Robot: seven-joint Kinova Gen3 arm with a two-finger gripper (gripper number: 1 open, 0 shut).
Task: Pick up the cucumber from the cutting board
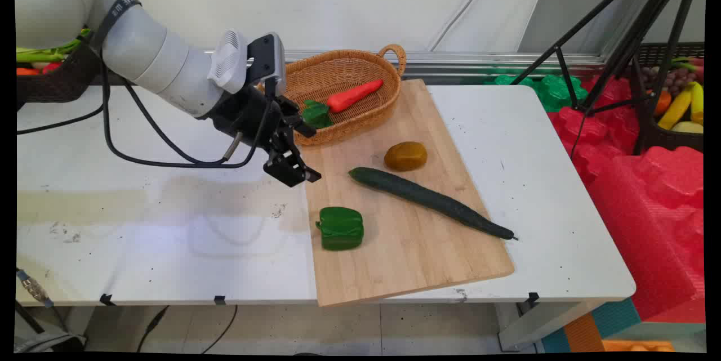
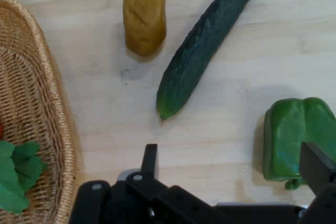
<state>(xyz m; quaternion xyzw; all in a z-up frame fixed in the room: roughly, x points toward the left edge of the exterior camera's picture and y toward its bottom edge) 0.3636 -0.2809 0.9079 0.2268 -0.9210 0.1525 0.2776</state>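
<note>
Main view: the gripper (image 1: 298,150) hangs with fingers (image 2: 150,160) spread wide and empty over the cutting board's (image 1: 417,259) left edge, near the basket (image 1: 360,119) holding a carrot (image 1: 354,96); cucumber (image 1: 428,201), potato (image 1: 405,156) and green pepper (image 1: 340,228) lie on the board; no writing is readable

A robotics lab or test room, not a home or kitchen. A plain white table (image 1: 535,141), scuffed and speckled with marks, stands against a bare pale wall (image 1: 338,0). A white robot arm (image 1: 152,62) trailing loose black cables (image 1: 152,141) reaches over it. A black tripod (image 1: 631,40) stands at the right, above red foam padding (image 1: 648,192) on the floor. Toy vegetables lie on a wooden cutting board (image 1: 417,248) beside a wicker basket (image 1: 343,76). Dark crates of more toy produce (image 1: 679,105) sit at the room's edges.
</note>
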